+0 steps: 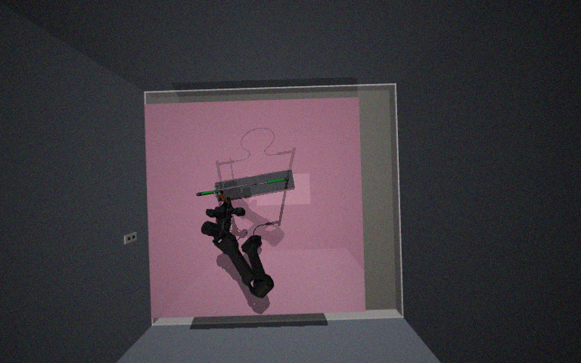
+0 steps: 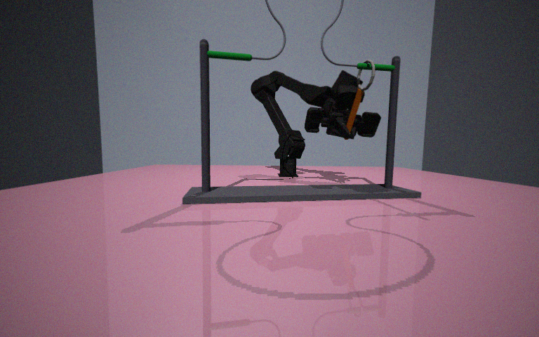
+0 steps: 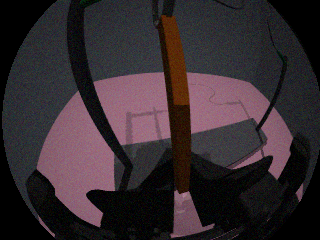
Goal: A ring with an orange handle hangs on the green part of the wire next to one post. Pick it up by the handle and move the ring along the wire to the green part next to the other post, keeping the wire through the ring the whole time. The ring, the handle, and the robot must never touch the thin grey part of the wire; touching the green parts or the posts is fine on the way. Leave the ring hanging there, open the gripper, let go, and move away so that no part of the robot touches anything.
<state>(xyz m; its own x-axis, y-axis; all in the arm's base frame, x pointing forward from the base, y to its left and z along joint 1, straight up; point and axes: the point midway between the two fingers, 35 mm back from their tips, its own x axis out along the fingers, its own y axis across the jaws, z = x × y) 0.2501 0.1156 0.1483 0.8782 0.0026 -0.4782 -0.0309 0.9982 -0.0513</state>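
My gripper is shut on the lower end of the orange handle. The handle leans, with its top to the right in the exterior view. The pale ring at its top is around the green part beside the right post, near that part's inner end. Whether the ring touches the green part cannot be told. The other green part is beside the left post. The grey wire runs between the green parts, its top out of view in the exterior view.
The posts stand on a grey base on the pink table top. The arm reaches in from the far side in the exterior view. In the wrist view a post stands left of the handle.
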